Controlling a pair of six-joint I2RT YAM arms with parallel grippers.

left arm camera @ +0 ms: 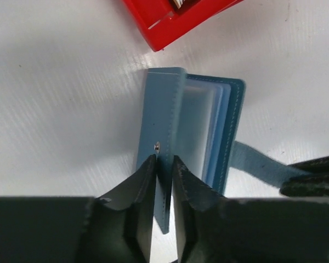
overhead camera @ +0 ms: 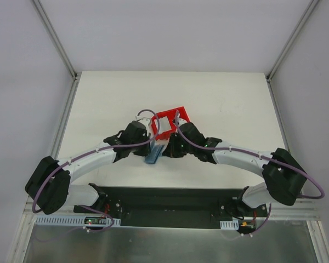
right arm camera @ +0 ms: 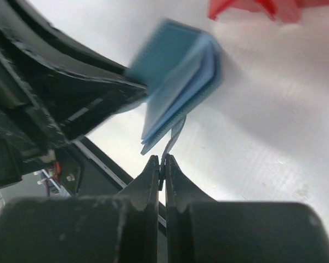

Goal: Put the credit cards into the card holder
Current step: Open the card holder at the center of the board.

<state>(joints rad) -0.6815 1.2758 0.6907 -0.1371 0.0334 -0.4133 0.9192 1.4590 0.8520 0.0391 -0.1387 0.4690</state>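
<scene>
The card holder (left arm camera: 181, 137) is open like a book just in front of the red bin (overhead camera: 167, 114), between my two wrists. I cannot tell whether it touches the bench (overhead camera: 219, 98). My left jaws are almost pressed together, pinching its outer cover beside the snap (left arm camera: 157, 146). My right jaws are clamped on its thin strap (right arm camera: 172, 137), holding that side apart. I judge this to be the opening step. The credit cards (overhead camera: 165, 127) appear to lie in the bin. Next, one side must release and fetch a card without letting the pockets close.
</scene>
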